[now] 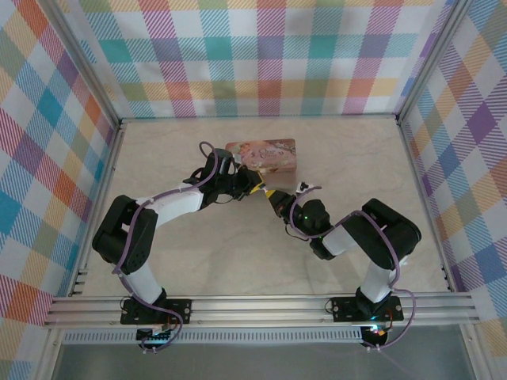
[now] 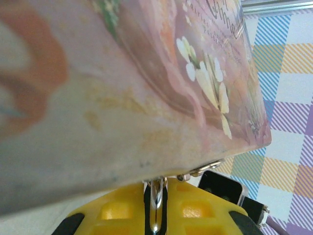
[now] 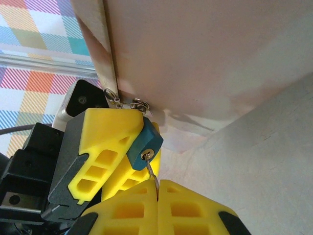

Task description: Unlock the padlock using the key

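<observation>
The pink box point(image 1: 261, 154) is sitting shut, contents hidden. The left gripper point(image 2: 155, 208) is clamping the padlock point(image 3: 145, 141), keyhole pointing near-right. The right gripper point(image 3: 157, 196) is pinching the inserted key point(image 3: 151, 169).

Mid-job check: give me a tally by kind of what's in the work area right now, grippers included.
pink box: 1
padlock: 1
key: 1
grippers: 2, the left gripper and the right gripper
Total: 5
</observation>
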`<action>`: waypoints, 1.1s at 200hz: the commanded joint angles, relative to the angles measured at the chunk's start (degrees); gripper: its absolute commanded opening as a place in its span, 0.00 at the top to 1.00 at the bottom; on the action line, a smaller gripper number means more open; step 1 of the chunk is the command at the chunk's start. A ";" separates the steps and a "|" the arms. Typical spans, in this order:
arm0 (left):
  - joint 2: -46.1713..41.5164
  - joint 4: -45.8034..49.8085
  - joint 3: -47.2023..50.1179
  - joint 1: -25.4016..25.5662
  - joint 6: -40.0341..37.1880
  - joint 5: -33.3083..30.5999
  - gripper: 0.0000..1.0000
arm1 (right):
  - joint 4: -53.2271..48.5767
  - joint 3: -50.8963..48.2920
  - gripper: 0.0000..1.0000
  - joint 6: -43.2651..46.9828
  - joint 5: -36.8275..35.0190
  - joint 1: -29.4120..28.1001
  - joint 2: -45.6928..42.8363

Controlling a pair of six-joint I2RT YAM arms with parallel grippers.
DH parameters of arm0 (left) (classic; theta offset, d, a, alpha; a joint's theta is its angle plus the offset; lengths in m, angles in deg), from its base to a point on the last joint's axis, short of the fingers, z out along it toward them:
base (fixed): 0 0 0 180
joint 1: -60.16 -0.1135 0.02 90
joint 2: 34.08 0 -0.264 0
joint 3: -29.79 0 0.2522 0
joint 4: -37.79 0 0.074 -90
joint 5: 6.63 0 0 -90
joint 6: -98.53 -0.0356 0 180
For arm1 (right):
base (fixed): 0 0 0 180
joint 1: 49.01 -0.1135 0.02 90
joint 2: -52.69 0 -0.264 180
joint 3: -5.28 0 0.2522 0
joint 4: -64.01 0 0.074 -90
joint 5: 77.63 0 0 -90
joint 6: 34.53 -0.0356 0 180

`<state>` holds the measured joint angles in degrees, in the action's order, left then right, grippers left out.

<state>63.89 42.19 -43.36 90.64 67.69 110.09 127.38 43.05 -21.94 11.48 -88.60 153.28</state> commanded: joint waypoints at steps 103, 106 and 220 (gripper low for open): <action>-2.88 -8.09 1.45 1.68 3.24 6.15 0.88 | 3.56 2.20 1.00 -17.58 0.02 1.39 -2.05; -2.91 -8.19 1.51 1.69 3.25 6.22 0.88 | 3.56 2.40 1.00 -17.97 0.49 1.61 -1.75; -3.40 -9.79 2.05 1.69 3.66 8.01 0.89 | 3.56 4.89 1.00 -23.57 4.08 4.74 0.59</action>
<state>63.80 35.83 -42.18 90.40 69.85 109.37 127.83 45.92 -45.69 15.13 -85.26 154.44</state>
